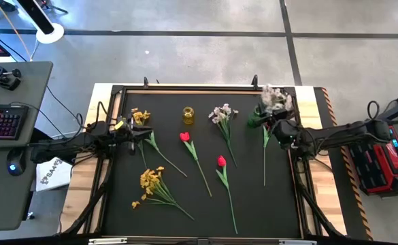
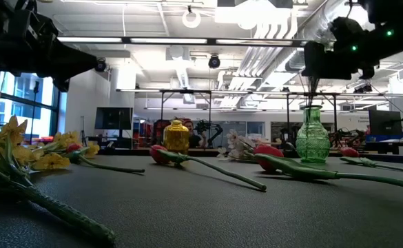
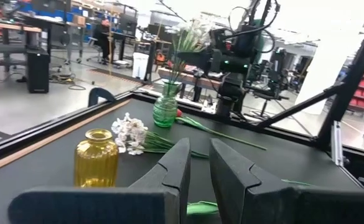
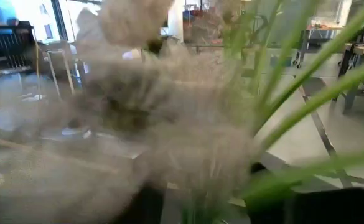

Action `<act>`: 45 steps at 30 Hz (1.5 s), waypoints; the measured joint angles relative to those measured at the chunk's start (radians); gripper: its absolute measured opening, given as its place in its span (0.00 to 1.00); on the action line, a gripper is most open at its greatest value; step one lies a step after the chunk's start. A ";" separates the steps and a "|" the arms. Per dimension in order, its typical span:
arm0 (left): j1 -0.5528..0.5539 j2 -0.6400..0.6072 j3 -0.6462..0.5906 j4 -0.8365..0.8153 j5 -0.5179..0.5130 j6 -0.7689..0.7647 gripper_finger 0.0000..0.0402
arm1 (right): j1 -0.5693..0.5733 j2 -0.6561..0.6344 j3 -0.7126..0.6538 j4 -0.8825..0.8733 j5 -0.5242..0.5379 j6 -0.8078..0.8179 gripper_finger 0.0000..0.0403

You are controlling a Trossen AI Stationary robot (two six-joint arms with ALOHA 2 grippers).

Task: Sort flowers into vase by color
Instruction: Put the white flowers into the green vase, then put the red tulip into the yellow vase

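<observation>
My left gripper hovers open with a narrow gap above the green stem of a red tulip lying near the table's left edge. My right gripper is raised beside a white spray, whose stem stands in the green vase. The right wrist view is filled by blurred blossoms. A second white spray, two more red tulips and two yellow sprays lie flat on the mat. A yellow vase stands at the far middle.
A fourth red tulip lies with its stem running toward the near edge from under my right gripper and its bud beside the green vase. A raised black frame borders the mat. Bare mat shows at the near right.
</observation>
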 joint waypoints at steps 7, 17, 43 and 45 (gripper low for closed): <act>0.000 0.000 0.000 0.000 -0.039 -0.016 0.11 | 0.000 0.000 0.271 -0.696 -0.073 0.353 0.55; 0.000 0.000 0.052 -0.045 -0.071 -0.041 0.10 | 0.000 0.002 0.554 -1.296 -0.301 0.662 0.55; -0.135 0.403 0.515 -0.197 -0.263 0.117 0.00 | 0.214 0.187 1.057 -1.381 -0.786 0.397 0.37; -0.165 0.491 0.578 -0.241 -0.304 0.117 0.00 | 0.253 0.230 1.052 -1.297 -0.786 0.300 0.36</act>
